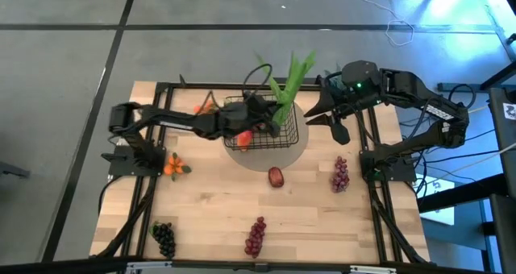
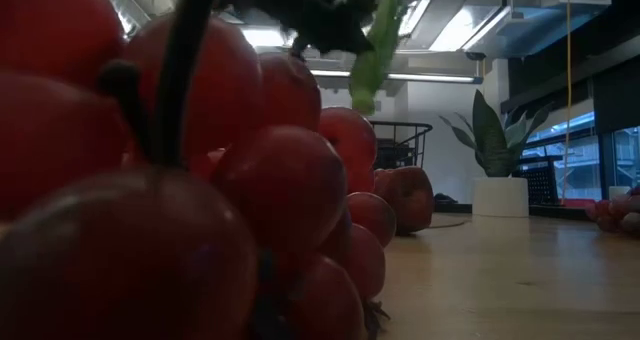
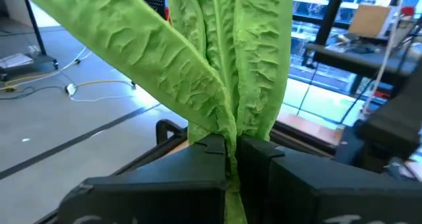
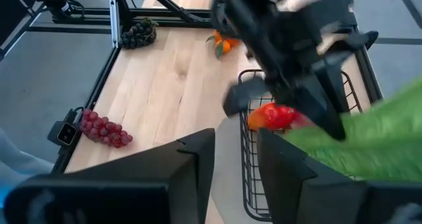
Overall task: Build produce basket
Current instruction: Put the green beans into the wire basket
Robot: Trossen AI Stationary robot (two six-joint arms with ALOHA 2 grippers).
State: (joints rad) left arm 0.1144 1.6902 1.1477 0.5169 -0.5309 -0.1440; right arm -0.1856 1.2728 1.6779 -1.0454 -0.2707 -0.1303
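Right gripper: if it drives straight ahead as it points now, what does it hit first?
Probably the basket rim, just ahead of the open right gripper. Beyond it sit the mango and the left gripper holding the leafy stalk. Depth is uncertain.

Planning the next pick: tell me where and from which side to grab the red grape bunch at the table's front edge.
Grip the red grape bunch across its narrower upper end near the stem, coming straight down from above. It lies flat and elongated on the bare table, with nothing touching it, so a top-down pinch across its short width looks easiest.
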